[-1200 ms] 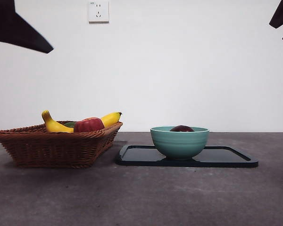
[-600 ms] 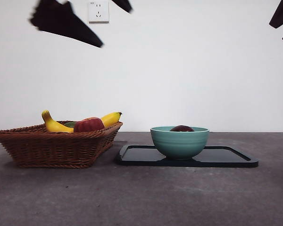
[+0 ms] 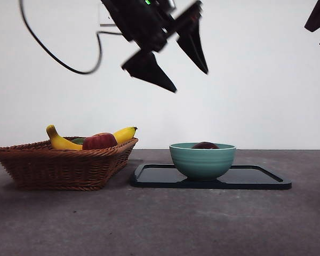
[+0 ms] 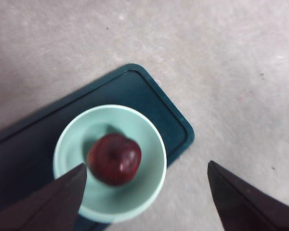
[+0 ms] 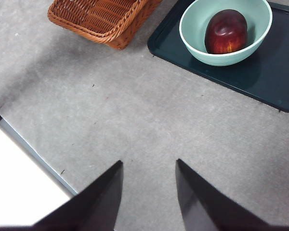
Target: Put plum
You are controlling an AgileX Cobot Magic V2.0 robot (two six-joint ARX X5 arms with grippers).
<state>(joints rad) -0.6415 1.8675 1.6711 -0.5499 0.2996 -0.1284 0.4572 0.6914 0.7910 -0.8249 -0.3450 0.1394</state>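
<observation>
The plum point(image 3: 205, 145) point(image 4: 114, 159) point(image 5: 226, 32), dark maroon and glossy, lies inside a teal bowl point(image 3: 202, 161) point(image 4: 151, 180) point(image 5: 195, 26). That bowl stands on a dark tray point(image 3: 258, 180) point(image 4: 156, 103) point(image 5: 262, 79). My left gripper point(image 3: 191, 82) point(image 4: 145, 165) hangs open high above the bowl, jaws spread wide and holding nothing. At the top right corner my right gripper point(image 3: 316, 37) point(image 5: 149, 162) waits, open and empty, well away from the tray.
A wicker basket point(image 3: 64, 166) point(image 5: 106, 19) stands left of the tray with a banana point(image 3: 61, 142) and a red apple point(image 3: 100, 141) in it. The left arm's cable loops at the upper left. A table edge shows in the right wrist view.
The left arm has swung in from the top left toward the right and lower, and now hangs over the bowl. Plum, bowl and right arm have not moved.
</observation>
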